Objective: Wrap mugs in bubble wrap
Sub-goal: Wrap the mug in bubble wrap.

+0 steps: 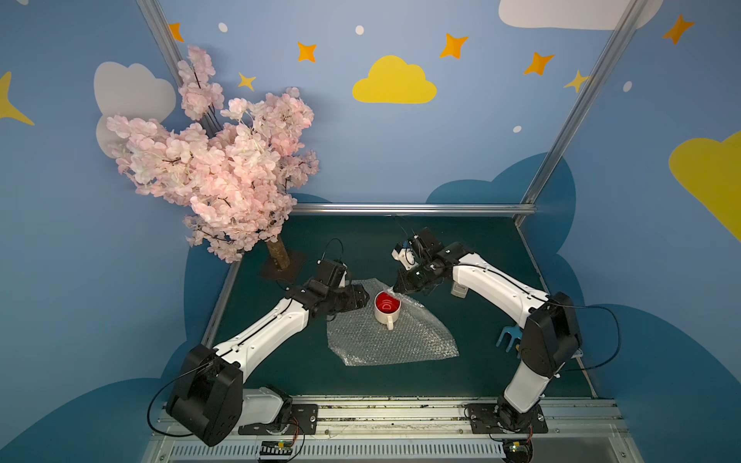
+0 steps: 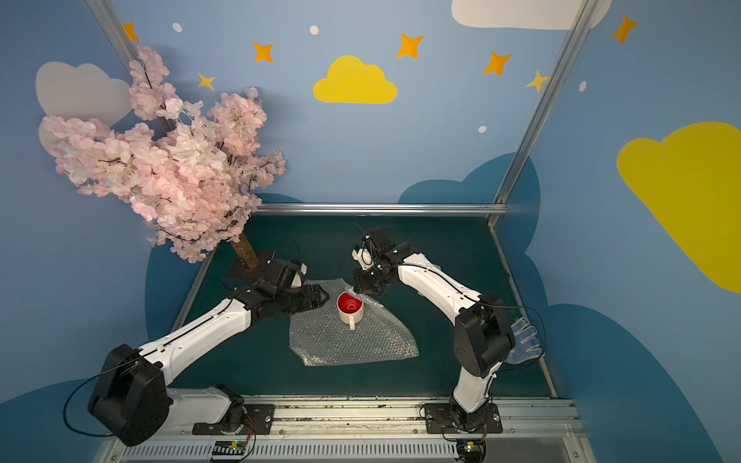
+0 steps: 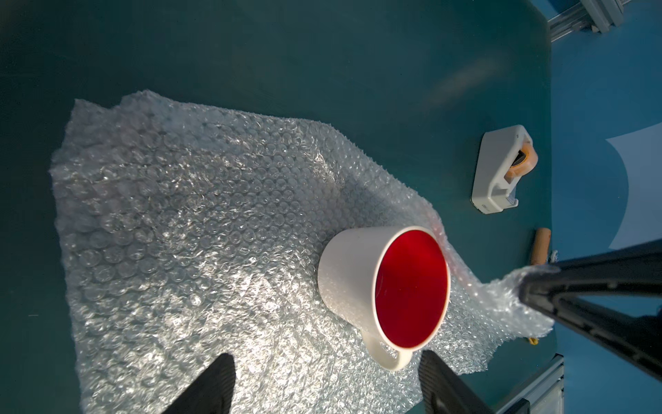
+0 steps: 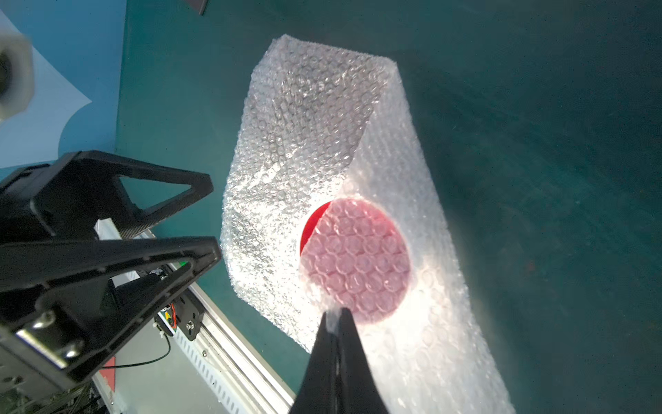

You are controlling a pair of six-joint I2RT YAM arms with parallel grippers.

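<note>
We are at the step of folding the first flap over the mug. The small ceramic mug, cream-white outside and glossy red inside (image 1: 387, 306), stands upright on the far part of the clear, crinkly sheet of bubble wrap (image 1: 381, 346). The sheet lies on the dark green table (image 1: 473, 360), and the mug's loop handle points toward the robot's base. The right gripper (image 4: 335, 317) has its fingers pressed together on the far corner of the sheet. This corner is lifted off the table, just beside the mug's rim. In the right wrist view we see most of the red opening through the raised film.

To do this step well, we think the right arm should carry the corner over the rim and down on the near side in a low arc. It should not pull sideways, because the mug looks light enough to slide or tip with the film. The pinch is only at the edge, so a slow move seems safer. The left gripper (image 1: 364, 300) has its fingers spread wide and holds nothing. It hovers over the sheet just beside the mug, where it could steady the mug or press the flap down.

The left arm reaches low from the base rail, with its wrist turned toward the mug. The right arm has the elbow high and the forearm reaching inward, with the gripper pointing down at the sheet.
</note>
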